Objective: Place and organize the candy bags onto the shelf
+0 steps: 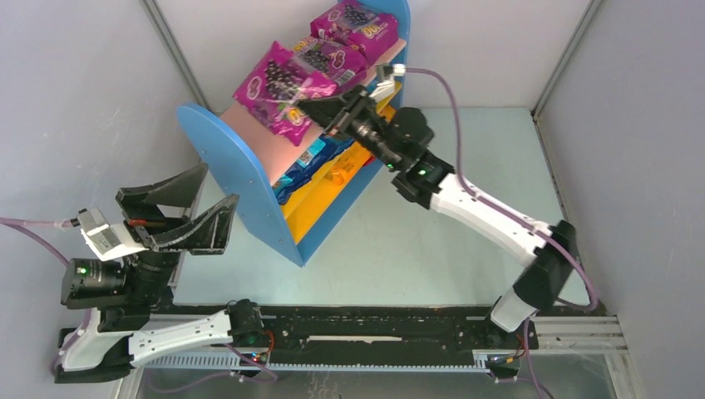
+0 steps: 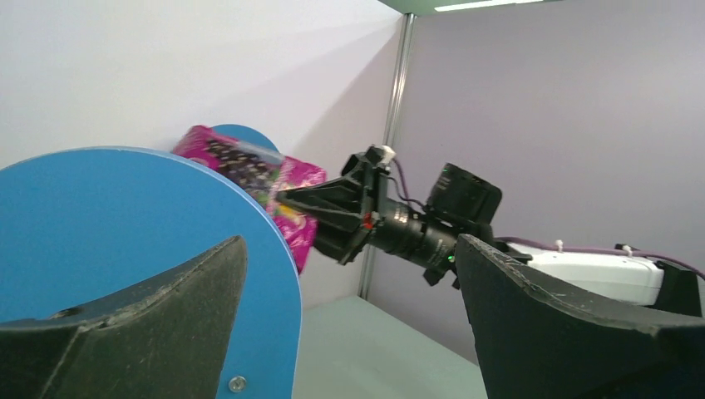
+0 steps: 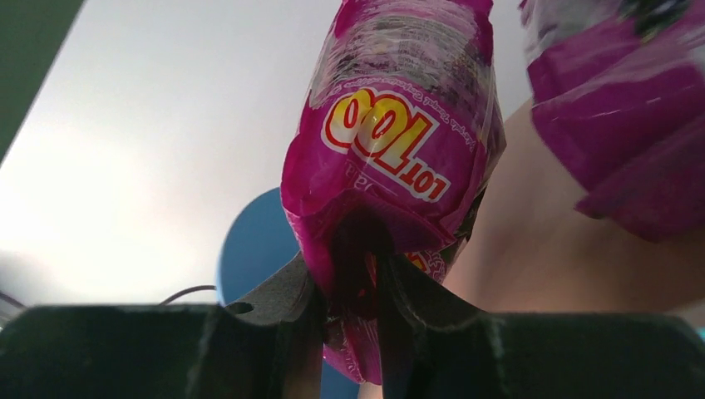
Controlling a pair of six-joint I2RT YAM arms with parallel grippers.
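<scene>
The shelf [image 1: 241, 179] stands at the back middle, turned at an angle, with two purple candy bags on its pink top board [image 1: 258, 137]. My right gripper [image 1: 306, 108] is shut on the bottom edge of the nearest purple bag [image 1: 278, 87], which is held up over the top board. The right wrist view shows its fingers [image 3: 291, 295] pinching that bag [image 3: 391, 125], with another purple bag [image 3: 615, 108] to the right. Two more purple bags [image 1: 328, 54] [image 1: 357, 23] lie further back. Blue bags [image 1: 312, 162] fill the middle tier. My left gripper [image 1: 214, 187] is open and empty beside the shelf's blue side panel [image 2: 125, 216].
Orange packaging [image 1: 349, 166] shows on a lower yellow board. Grey walls enclose the table on the left, back and right. Bare table [image 1: 432, 249] lies in front of the shelf, under my right arm. My right gripper [image 2: 287, 198] and a purple bag [image 2: 249, 170] show in the left wrist view.
</scene>
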